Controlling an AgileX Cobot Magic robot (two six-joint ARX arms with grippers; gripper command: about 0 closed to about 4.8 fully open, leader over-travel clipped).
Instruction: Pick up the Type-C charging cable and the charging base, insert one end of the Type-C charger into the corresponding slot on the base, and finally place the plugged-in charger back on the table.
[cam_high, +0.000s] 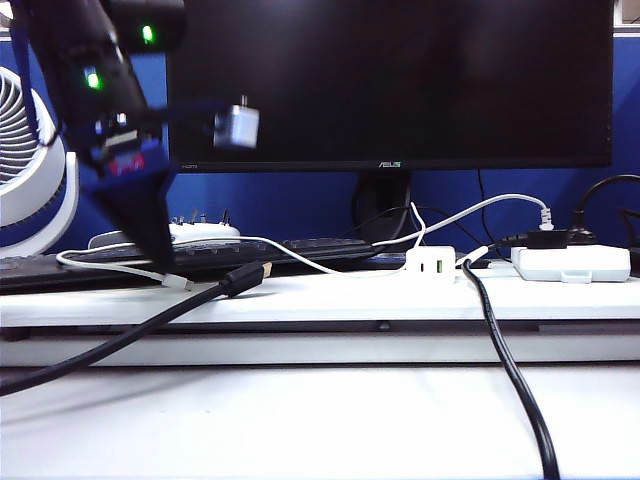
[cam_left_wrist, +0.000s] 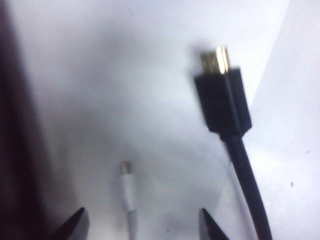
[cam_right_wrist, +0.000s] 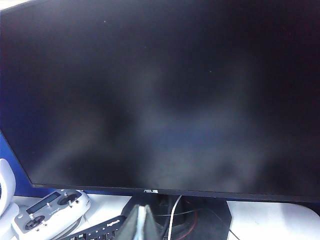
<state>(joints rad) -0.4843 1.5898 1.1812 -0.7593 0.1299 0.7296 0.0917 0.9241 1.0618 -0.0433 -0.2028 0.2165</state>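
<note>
Cable and tool meet at the left end of the raised ledge of the table (cam_high: 330, 300): the left tool (cam_high: 160, 262) points down there with its fingers (cam_left_wrist: 75, 226) spread apart, gripping nothing, and the small plug end of the Type-C charging cable (cam_left_wrist: 127, 187) lies on the white surface between the two fingertips, touching neither. From that plug the thin white cable runs leftward, then loops back rightward toward the charging base (cam_high: 430, 263), which sits on the ledge well apart from the left tool, its ports facing forward. Just beside the white plug lies a thick black cable (cam_left_wrist: 225, 105) with a gold-tipped plug. The right tool (cam_right_wrist: 142, 222) is clenched and empty, raised in front of the dark monitor (cam_right_wrist: 160, 95), far from both the cable and the base.
</note>
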